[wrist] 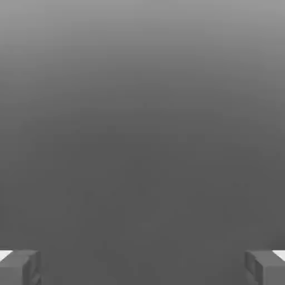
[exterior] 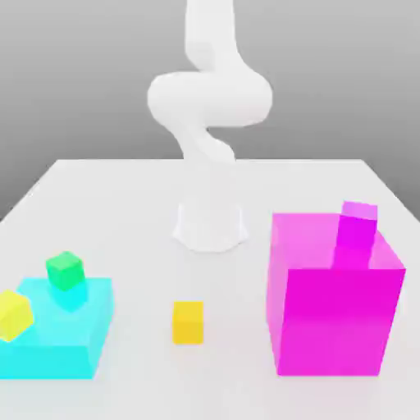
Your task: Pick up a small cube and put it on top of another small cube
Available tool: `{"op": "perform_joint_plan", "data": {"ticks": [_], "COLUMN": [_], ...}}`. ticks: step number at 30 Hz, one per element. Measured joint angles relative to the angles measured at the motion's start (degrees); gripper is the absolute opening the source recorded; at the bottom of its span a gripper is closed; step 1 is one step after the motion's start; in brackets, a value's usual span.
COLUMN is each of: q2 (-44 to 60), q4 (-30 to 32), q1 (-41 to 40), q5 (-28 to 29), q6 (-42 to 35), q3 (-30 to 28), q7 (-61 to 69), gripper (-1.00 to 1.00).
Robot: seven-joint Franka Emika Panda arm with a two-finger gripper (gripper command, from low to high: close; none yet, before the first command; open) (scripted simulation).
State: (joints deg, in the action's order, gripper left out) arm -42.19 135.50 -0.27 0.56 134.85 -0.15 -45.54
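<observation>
A small orange-yellow cube (exterior: pixel 188 321) rests on the white table (exterior: pixel 123 205) near its front edge. On the low cyan block (exterior: pixel 57 332) sits a small green cube (exterior: pixel 65 271), tilted. A small yellow cube (exterior: pixel 13 314) leans at that block's left side. A small magenta cube (exterior: pixel 358 221) lies at the back of the tall magenta block (exterior: pixel 332 316). In the hand view my gripper (wrist: pixel 142 267) is open, its fingers (wrist: pixel 22 267) standing far apart with only grey background between them.
The white arm (exterior: pixel 209 98) rises from its base (exterior: pixel 210 225) at the table's middle and curls upward out of the picture. The cyan block stands at the exterior view's left, the magenta block at its right.
</observation>
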Motion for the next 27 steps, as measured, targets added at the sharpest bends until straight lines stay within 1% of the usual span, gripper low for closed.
{"op": "perform_joint_plan", "data": {"ticks": [12, 17, 19, 22, 25, 26, 27], "q2": [21.6, 33.5, 40.5, 47.5, 53.8, 55.2, 55.2], "q4": [21.2, 31.0, 32.6, 32.2, 31.2, 31.0, 31.0], "q1": [-1.8, -2.2, -2.2, -3.2, -5.1, -5.5, -5.5], "q5": [2.1, 1.5, 0.1, -1.9, -2.8, -2.8, -2.8], "q6": [17.8, 27.3, 32.6, 38.3, 43.5, 44.7, 44.7], "q3": [-2.2, -3.9, -4.0, -2.5, -0.5, -0.1, -0.1], "q7": [2.5, 4.9, 6.3, 7.8, 8.6, 8.6, 8.6], "gripper": [0.0, 0.0, 0.0, 0.0, 0.0, -1.0, -1.0]}}
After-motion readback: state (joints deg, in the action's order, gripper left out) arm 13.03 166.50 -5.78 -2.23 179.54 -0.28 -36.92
